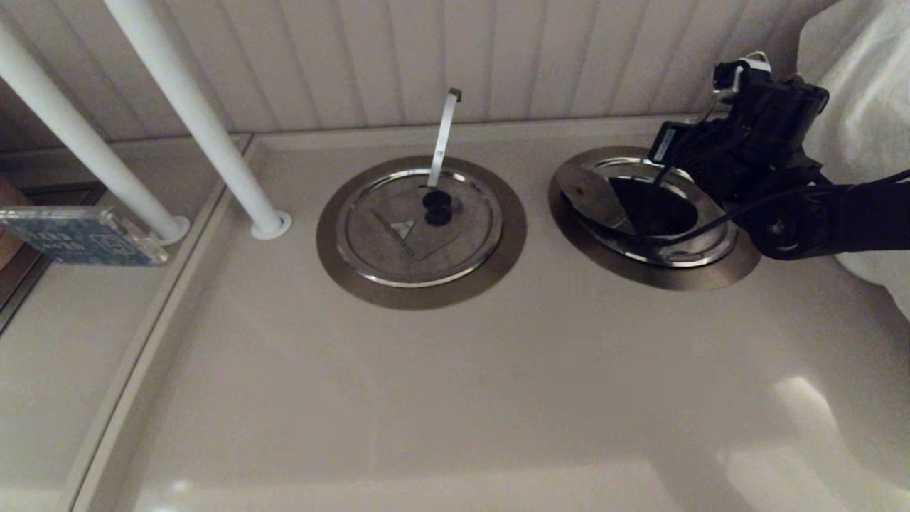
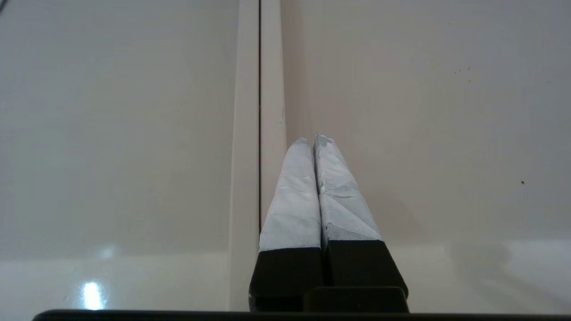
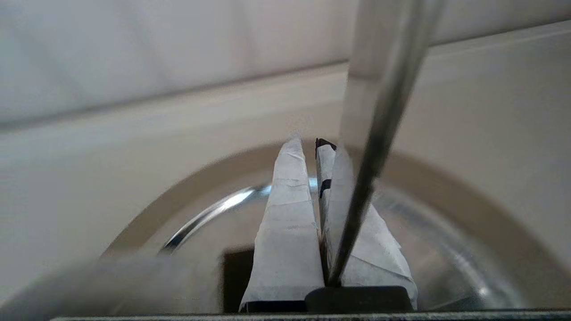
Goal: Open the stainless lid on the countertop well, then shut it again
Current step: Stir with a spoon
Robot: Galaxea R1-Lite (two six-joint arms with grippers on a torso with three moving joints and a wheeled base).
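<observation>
The right gripper (image 1: 665,167) sits over the far side of the countertop well (image 1: 650,274), its taped fingers (image 3: 287,214) drawn narrow with the lid's flat metal strip (image 3: 379,133) lying against or between them; whether the pads truly clamp the strip cannot be told. The stainless lid (image 1: 593,195) is tipped up on its left, and a dark opening (image 1: 657,210) shows beneath, so the opening step looks done or nearly so, with closing yet to come. Main risk, as judged: the thin, smooth strip could slide through the pads and let the lid drop onto the collar or seat crooked in its ring; a sideways pull could also bend the strip. The panelled back wall (image 1: 569,64) stands close behind the gripper, leaving little room to draw back; free space lies toward the near counter (image 1: 455,398). A white draped cloth (image 1: 860,85) crowds the arm on the right. The neighbouring lid (image 1: 419,227), shut with an upright strip (image 1: 442,139), lies to the left, well apart. The left gripper (image 2: 312,138) is parked with its fingers closed on nothing, over bare counter beside a seam (image 2: 259,111).
</observation>
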